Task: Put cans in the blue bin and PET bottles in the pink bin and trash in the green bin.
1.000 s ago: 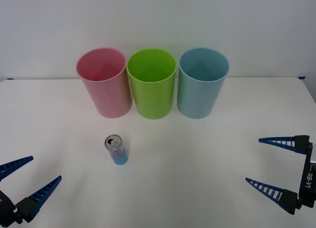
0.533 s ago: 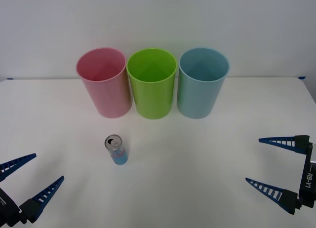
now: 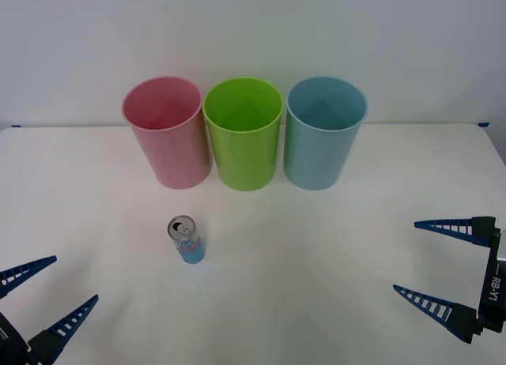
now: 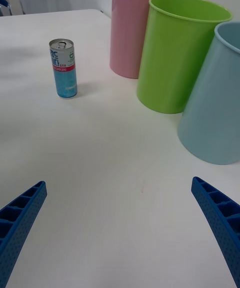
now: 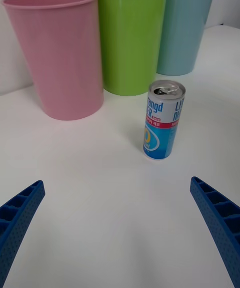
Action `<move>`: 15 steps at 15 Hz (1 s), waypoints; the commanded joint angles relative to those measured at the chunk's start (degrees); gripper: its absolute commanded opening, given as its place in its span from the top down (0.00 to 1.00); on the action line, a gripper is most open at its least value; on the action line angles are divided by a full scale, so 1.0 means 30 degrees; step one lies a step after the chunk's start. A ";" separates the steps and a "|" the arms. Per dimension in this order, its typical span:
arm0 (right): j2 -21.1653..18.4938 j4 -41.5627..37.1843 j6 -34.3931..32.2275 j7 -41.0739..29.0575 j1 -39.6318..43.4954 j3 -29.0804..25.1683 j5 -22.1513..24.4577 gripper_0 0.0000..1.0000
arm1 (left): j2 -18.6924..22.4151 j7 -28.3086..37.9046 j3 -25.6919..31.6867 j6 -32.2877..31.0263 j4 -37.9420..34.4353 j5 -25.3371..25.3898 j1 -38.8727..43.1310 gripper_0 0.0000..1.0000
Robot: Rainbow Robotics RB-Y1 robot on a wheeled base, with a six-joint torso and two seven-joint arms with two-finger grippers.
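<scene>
A slim can (image 3: 186,240) with a silver top and light blue body stands upright on the white table, in front of the pink bin (image 3: 166,133). The green bin (image 3: 243,134) and blue bin (image 3: 324,133) stand in a row to its right. My left gripper (image 3: 49,288) is open at the near left corner, facing the can (image 5: 163,119) with nothing between its fingers. At the near right, my right gripper (image 3: 431,261) hangs open and empty; its view shows the can (image 4: 63,68), pink bin (image 4: 134,25), green bin (image 4: 176,52) and blue bin (image 4: 216,100).
The white table (image 3: 316,246) runs to a pale wall behind the bins. Open tabletop lies between both grippers and the can. All three bins look empty from above.
My left gripper has slid slightly down and back toward the near left corner. The can, bins and right gripper have not moved.
</scene>
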 commanded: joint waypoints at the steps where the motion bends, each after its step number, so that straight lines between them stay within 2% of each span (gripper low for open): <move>1: 0.0000 -0.0002 0.0000 0.0000 -0.0002 0.0000 0.0000 0.00 | 0.0938 -0.0105 -0.1081 0.0324 0.1047 0.0898 -0.0230 0.00; 4: 0.0000 -0.0002 0.0000 0.0000 -0.0002 0.0000 0.0000 0.00 | 0.1143 -0.0574 -0.2868 0.1555 0.1545 0.1689 -0.0845 0.00; 7: 0.0000 -0.0002 0.0000 0.0000 -0.0002 0.0000 0.0000 0.00 | 0.1172 -0.2918 -0.5183 0.4690 0.1545 0.2655 -0.2163 0.00; 10: 0.0000 -0.0002 0.0000 0.0000 -0.0002 0.0000 0.0000 0.00 | 0.1465 -0.3445 -0.6999 0.6770 0.1984 0.2919 -0.3218 0.00; 15: 0.0000 -0.0002 0.0000 0.0000 -0.0002 0.0000 0.0000 0.00 | 0.1582 -0.4002 -0.8581 0.7180 0.2746 0.3651 -0.5064 0.00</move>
